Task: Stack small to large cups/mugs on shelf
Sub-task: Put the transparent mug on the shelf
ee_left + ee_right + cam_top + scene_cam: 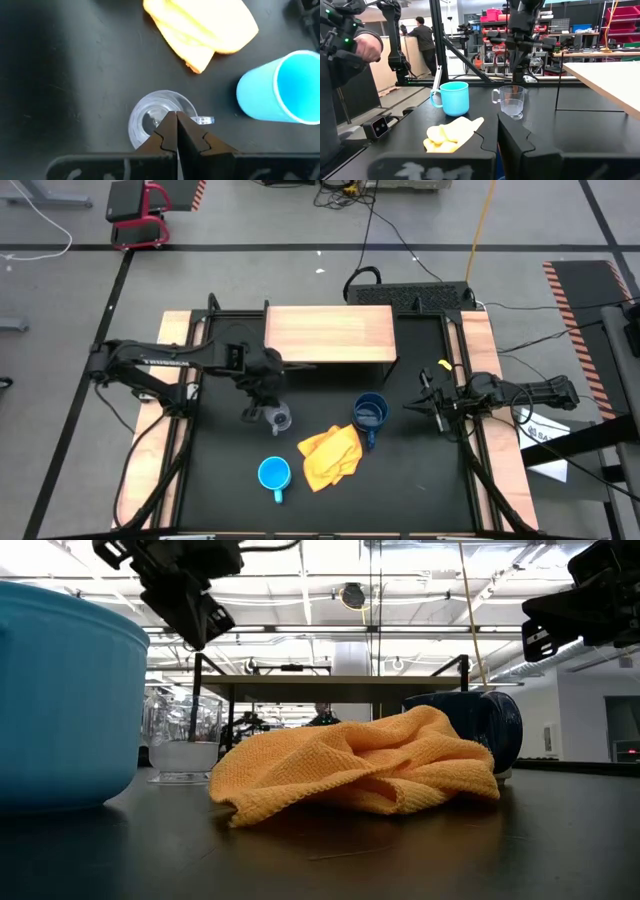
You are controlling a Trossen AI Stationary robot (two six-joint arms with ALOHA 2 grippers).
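Note:
The small clear glass cup point(279, 418) stands upright on its base on the black table, also in the left wrist view point(159, 119) and the right wrist view point(512, 100). My left gripper point(262, 398) is shut and hangs just above the cup's rim point(518, 75), touching nothing. The light blue mug point(274, 473) stands near the front edge. The dark blue mug point(370, 412) stands right of centre. The wooden shelf point(330, 335) stands at the back. My right gripper point(412, 405) is shut and empty, above the table's right side.
A crumpled yellow cloth point(330, 455) lies between the two blue mugs. Light wooden rails point(480, 350) run along both table sides. In the right wrist view, a person point(422, 35) stands beyond the table and a hand and sleeve point(360, 47) show close by.

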